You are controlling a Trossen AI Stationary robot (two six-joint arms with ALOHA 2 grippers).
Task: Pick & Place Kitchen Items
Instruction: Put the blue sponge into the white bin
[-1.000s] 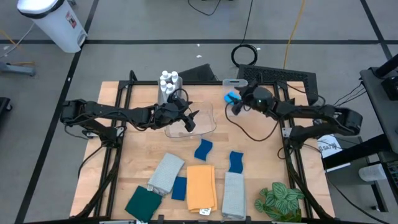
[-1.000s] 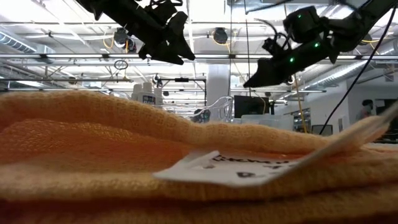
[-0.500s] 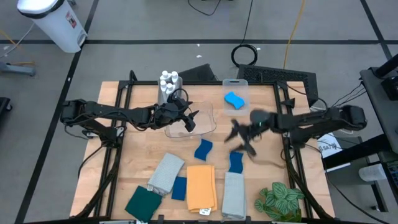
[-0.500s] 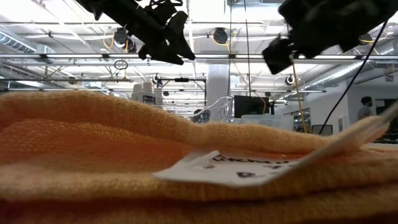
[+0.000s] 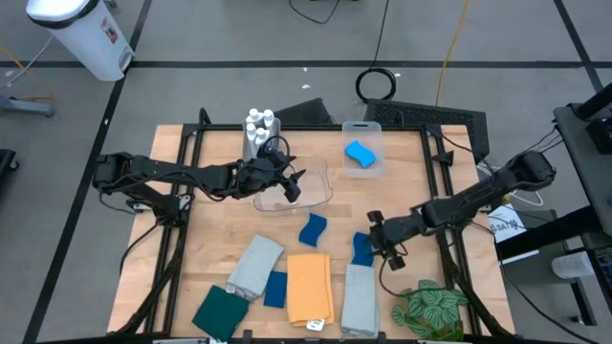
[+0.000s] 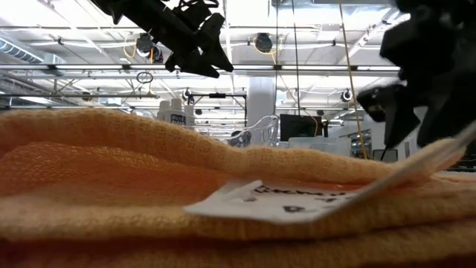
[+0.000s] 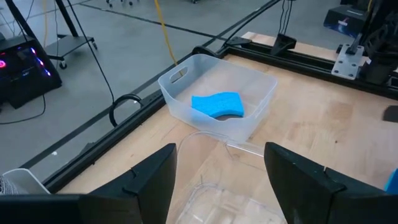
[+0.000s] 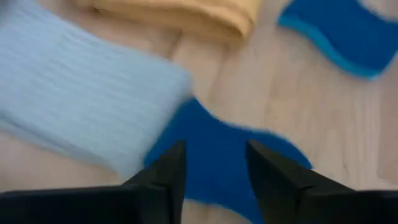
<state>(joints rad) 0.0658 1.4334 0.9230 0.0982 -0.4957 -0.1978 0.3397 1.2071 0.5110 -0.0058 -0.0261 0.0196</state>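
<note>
1. R gripper [image 5: 375,241] low over wavy blue sponge [image 5: 361,248] beside grey cloth [image 5: 360,298]; fingers part-open w/ sponge between, not gripped yet. Prob lined up for pick.
2. One sponge sits in small clear bin [image 5: 379,143].
3. L gripper [image 5: 292,184] hovers part-open, empty, above clear tray [image 5: 320,191]; waiting.

Bare wood between clear bin [image 5: 304,187] and sponges [image 5: 313,229] is passable; cloths [image 5: 308,285] and plant [image 5: 430,308] crowd my front edge.
</note>
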